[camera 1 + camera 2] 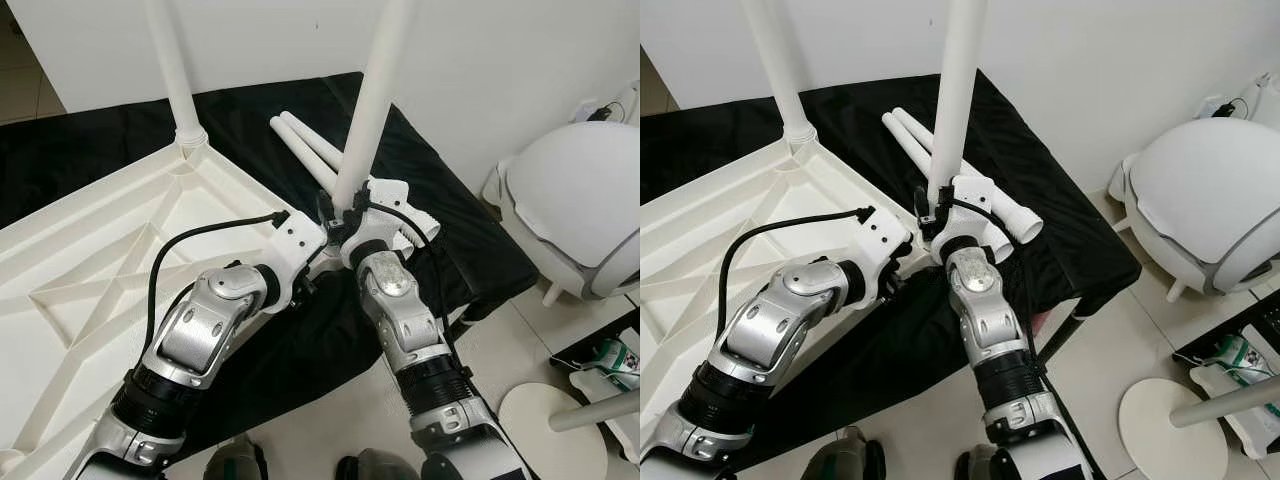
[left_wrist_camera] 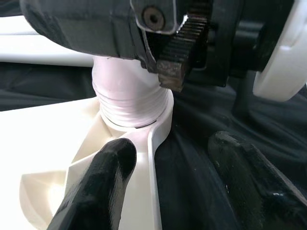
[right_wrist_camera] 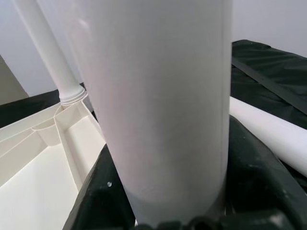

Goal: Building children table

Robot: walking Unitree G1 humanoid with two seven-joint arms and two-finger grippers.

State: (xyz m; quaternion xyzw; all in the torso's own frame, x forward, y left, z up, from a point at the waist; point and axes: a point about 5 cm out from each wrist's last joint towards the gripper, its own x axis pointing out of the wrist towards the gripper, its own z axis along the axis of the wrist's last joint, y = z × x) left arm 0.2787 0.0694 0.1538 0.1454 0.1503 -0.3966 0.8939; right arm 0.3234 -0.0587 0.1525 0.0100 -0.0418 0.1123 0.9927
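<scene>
The white plastic tabletop [image 1: 90,290] lies upside down, ribbed underside up, on a black cloth [image 1: 430,200] that covers a raised surface against a white wall. One white leg [image 1: 172,60] stands upright in the far corner socket of the tabletop. A second white leg [image 1: 372,100] stands upright at the near right corner, its threaded lower end seated in the corner socket [image 2: 139,127], as the left wrist view shows. The right gripper [image 1: 340,215] is closed around this second leg just above the socket; the right wrist view shows the leg [image 3: 158,105] held between the two black fingers [image 3: 254,163], which press on either side of it. The left gripper [image 2: 177,187] sits low beside the same corner, its jaws open, with one black finger [image 2: 103,182] lying over the rim of the tabletop and the other over the black cloth; it touches no leg. Two spare legs [image 1: 305,145] lie side by side on the cloth just behind the right gripper, apart from the tabletop. A black cable [image 1: 190,250] loops over the left forearm. To the right, on the tiled floor [image 1: 520,340], stands a white rounded chair [image 1: 575,200], and nearer the robot a round white base with a pole [image 1: 555,425].
</scene>
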